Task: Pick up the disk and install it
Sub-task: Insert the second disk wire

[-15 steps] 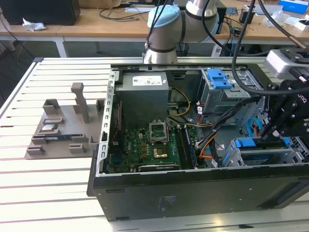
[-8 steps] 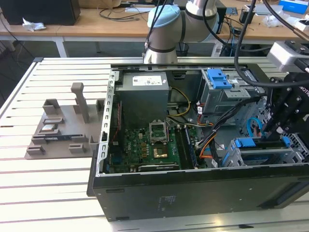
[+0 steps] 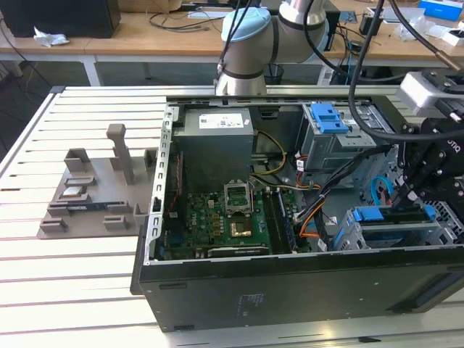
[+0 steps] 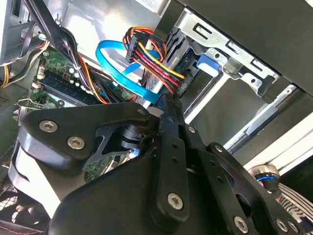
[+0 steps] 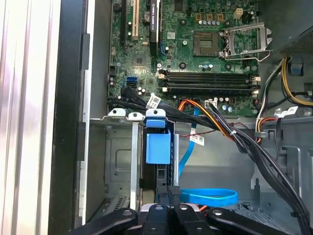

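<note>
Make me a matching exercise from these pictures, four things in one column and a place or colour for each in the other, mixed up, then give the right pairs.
Things:
1. gripper
2. grey fixture
3. flat data cable
4. power supply

Descriptions:
A. blue, looped on the case floor
B. on the slatted table, outside the computer case, at the exterior view's left
C. grey metal box beside the motherboard
D. black, down over the drive cage at the exterior view's right

Pairs: 1-D, 2-B, 3-A, 4-C
</note>
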Available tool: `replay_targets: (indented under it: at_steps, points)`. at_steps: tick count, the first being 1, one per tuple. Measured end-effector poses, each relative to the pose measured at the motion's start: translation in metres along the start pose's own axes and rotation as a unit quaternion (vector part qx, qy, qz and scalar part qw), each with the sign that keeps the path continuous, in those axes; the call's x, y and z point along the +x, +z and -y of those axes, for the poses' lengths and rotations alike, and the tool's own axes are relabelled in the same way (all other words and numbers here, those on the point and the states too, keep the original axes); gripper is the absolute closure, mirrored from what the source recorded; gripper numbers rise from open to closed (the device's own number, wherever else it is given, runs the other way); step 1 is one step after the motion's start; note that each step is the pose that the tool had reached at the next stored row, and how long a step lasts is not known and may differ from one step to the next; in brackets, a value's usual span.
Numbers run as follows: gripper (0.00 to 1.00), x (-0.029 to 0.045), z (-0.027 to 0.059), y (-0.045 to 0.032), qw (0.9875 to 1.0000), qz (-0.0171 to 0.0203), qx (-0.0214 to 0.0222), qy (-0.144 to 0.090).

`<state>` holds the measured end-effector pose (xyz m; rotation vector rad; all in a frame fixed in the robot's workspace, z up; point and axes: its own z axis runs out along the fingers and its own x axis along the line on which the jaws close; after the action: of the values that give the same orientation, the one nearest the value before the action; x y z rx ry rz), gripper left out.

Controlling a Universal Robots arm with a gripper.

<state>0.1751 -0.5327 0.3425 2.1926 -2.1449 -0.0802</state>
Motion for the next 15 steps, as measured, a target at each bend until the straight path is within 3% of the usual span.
replay_targets:
  at_steps: [3, 5, 11, 12, 15]
  points:
    - [0.89, 0.0003, -0.0003, -0.0034, 1.0000, 0.0012, 0.0000, 0.000]
    - [0.89, 0.0004, -0.0016, -0.0176, 1.0000, 0.0008, 0.0000, 0.000]
    - [0.89, 0.0008, -0.0036, -0.0401, 1.0000, 0.0008, 0.0000, 0.000]
    - [0.89, 0.0009, -0.0043, -0.0479, 1.0000, 0.0008, 0.0000, 0.000]
    - [0.89, 0.0011, -0.0055, -0.0608, 1.0000, 0.0007, 0.0000, 0.000]
